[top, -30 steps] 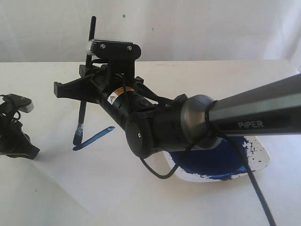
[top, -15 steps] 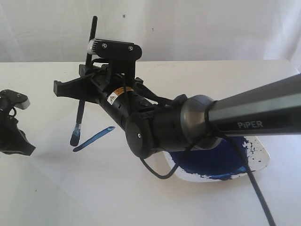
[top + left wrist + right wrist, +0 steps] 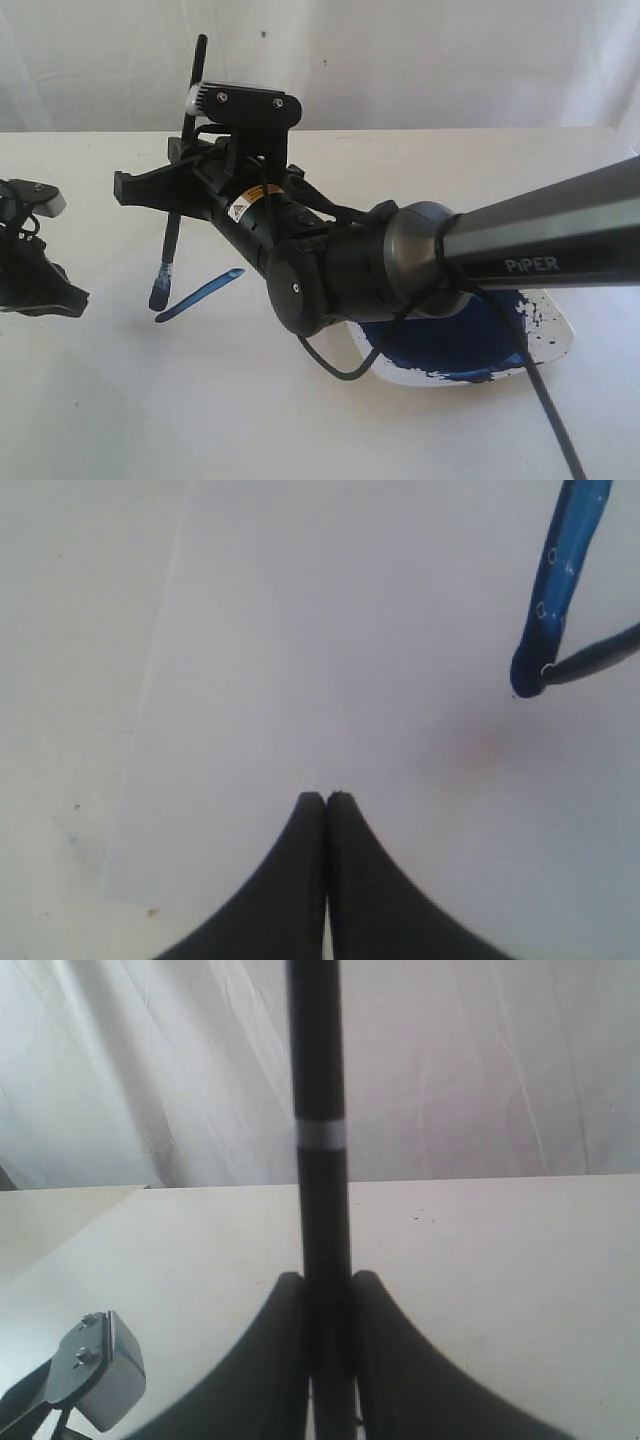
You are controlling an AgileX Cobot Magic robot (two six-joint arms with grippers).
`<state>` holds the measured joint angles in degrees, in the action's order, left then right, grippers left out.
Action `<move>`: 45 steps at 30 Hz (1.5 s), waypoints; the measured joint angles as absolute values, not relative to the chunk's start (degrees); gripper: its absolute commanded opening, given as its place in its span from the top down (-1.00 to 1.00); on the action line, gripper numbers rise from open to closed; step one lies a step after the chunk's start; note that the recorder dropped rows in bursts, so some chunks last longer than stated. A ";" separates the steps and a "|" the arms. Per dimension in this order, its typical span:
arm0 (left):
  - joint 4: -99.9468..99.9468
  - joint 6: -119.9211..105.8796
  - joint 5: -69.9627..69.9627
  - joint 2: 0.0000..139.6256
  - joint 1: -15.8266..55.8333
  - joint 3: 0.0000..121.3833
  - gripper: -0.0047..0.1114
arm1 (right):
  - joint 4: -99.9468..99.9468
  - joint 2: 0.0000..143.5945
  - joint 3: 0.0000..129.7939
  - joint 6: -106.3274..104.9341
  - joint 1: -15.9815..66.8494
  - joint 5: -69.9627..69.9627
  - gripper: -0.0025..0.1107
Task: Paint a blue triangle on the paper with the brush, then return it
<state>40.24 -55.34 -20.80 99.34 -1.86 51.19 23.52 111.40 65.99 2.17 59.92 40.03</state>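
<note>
Brush (image 3: 170,245) stands nearly upright, pinched by the right tool (image 3: 325,1295), its wet tip beside the end of the one blue stroke (image 3: 205,290) on the paper (image 3: 300,630). Left tool (image 3: 326,800) is pressed together, empty. If the thin handle swivels, the next line may miss that end.
</note>
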 measured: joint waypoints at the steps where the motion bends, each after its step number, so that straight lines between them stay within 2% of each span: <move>1: 40.48 -55.75 -20.92 99.91 -1.86 51.19 0.92 | 23.52 111.40 65.99 2.17 59.92 39.91 0.96; 21: 39.01 -57.40 -21.03 102.30 -1.86 51.19 0.92 | 23.52 111.42 65.99 2.30 59.92 37.35 0.96; 45: 38.27 -57.40 -21.03 102.30 -1.86 51.19 0.92 | 23.52 114.44 65.99 2.30 59.92 42.42 0.96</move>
<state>38.27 -57.40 -21.03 102.30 -1.86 51.19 23.52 114.44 65.99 2.30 59.92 42.42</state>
